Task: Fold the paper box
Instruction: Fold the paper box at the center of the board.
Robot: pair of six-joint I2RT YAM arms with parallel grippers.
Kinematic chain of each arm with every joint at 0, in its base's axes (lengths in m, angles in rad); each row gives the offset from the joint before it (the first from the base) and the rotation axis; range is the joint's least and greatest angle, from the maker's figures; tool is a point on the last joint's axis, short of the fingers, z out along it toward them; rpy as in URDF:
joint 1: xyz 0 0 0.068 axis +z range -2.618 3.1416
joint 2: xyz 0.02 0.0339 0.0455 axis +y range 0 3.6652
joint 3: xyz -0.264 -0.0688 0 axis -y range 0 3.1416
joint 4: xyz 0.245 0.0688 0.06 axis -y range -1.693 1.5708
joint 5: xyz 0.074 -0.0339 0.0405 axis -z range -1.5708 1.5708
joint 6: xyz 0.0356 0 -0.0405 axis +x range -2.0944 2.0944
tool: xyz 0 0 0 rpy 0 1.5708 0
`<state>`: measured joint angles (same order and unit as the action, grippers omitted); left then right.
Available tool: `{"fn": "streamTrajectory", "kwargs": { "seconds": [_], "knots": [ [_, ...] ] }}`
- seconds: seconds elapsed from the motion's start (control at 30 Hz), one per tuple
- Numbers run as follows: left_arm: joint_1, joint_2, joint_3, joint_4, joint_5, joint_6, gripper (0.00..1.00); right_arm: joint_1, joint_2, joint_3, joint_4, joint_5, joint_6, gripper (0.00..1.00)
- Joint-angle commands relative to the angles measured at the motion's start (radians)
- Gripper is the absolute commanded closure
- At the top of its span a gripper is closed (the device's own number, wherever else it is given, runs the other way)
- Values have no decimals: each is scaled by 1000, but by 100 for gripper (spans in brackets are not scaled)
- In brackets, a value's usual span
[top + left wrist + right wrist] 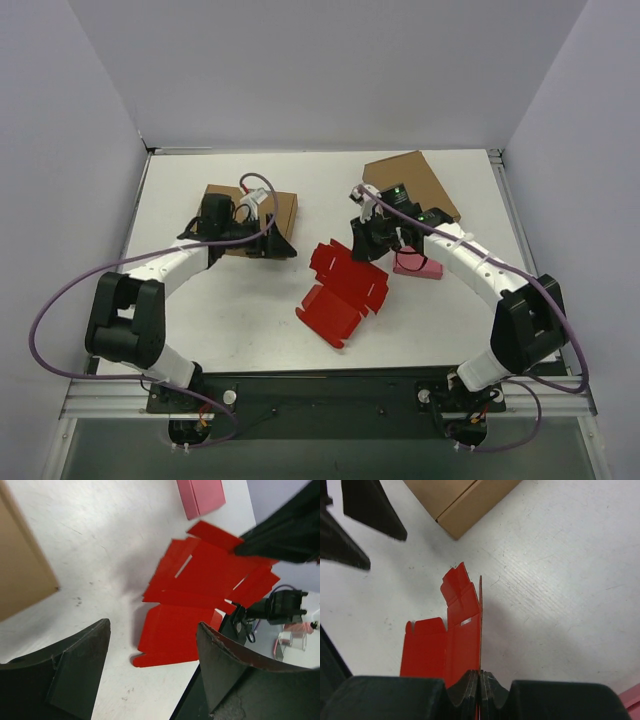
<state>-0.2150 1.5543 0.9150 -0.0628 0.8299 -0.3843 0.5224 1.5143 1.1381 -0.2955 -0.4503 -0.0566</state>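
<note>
Red box [345,290] lies unfolded mid-table, nothing inside.
The right hand [480,680] is clamped on a flap at its far edge. The left hand [154,627] gapes wide, empty, beside a brown box [285,208]. A pink box [418,266] sits closed to the right.

On table [250,330], paper box [343,290] central, small box [418,266] just right, left carton [285,207] and right carton [415,180] behind.

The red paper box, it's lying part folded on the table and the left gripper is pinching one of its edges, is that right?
Not quite. The right gripper is the one pinching an edge of the paper box, as the right wrist view shows; the left gripper is open and off it. The rest holds.
</note>
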Motion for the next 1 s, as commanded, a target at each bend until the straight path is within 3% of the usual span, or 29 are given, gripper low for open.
{"fn": "streamTrajectory", "kwargs": {
  "seconds": [0.0,0.23,0.73,0.97],
  "knots": [
    [-67,-49,-90,138,-21,16,21,-70,18,49,-24,-273,106,100],
    [-89,-36,-180,352,-72,-85,21,-153,17,34,25,-438,215,100],
    [-155,115,-200,624,-22,-228,28,-200,41,26,110,-515,324,100],
    [-167,130,-189,649,3,-249,52,-200,49,28,110,-495,324,100]
  ]
}}
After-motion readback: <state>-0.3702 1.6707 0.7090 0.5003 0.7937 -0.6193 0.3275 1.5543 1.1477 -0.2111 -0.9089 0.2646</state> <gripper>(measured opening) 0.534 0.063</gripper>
